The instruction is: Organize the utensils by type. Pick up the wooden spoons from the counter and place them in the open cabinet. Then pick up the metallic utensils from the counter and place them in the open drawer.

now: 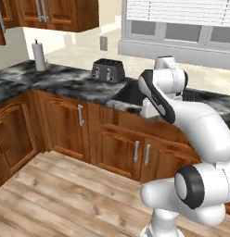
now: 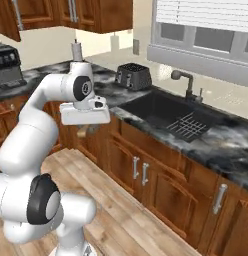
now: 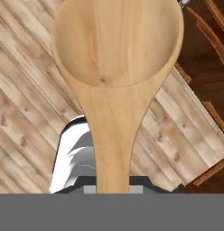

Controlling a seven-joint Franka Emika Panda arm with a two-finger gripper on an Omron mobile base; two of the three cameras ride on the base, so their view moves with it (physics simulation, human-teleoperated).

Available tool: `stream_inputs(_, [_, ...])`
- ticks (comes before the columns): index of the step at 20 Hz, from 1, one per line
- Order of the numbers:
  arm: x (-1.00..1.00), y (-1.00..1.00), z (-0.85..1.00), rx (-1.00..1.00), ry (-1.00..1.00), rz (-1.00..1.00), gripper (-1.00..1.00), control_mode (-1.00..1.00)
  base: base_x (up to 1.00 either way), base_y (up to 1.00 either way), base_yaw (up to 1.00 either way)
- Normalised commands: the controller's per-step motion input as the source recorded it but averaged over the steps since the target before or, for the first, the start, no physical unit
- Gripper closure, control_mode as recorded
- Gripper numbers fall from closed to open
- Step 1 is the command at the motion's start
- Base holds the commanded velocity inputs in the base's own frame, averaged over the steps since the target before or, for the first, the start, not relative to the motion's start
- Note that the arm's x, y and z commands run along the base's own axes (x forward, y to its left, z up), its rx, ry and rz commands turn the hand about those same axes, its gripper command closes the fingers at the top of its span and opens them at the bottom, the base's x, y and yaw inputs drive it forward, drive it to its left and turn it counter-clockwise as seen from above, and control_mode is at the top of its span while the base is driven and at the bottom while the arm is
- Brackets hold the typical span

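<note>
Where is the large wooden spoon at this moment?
The large wooden spoon is held in the gripper, its bowl hanging above the plank floor in the hand view, in front of the lower cabinets, left of the sink.

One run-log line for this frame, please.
phase: carrying | gripper: shut on wooden spoon | position: above wood floor, beside cabinets
</note>
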Motion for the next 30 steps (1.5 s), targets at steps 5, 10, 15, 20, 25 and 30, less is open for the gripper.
stream_inputs(5, [0.0, 0.0, 0.0, 0.0, 0.0, 0.0, 1.0, 1.0, 0.0, -0.08, 0.86])
stream_inputs(10, [0.0, 0.0, 0.0, 0.0, 0.0, 0.0, 1.0, 1.0, 0.09, -0.1, 0.73])
stream_inputs(15, [0.0, 0.0, 0.0, 0.0, 0.0, 0.0, 1.0, 1.0, 0.48, -0.14, 0.19])
stream_inputs(20, [0.0, 0.0, 0.0, 0.0, 0.0, 0.0, 1.0, 1.0, 0.68, -0.27, 0.01])
stream_inputs(25, [0.0, 0.0, 0.0, 0.0, 0.0, 0.0, 1.0, 1.0, 0.55, -0.11, 0.14])
stream_inputs(30, [0.0, 0.0, 0.0, 0.0, 0.0, 0.0, 1.0, 1.0, 0.55, 0.01, 0.5])
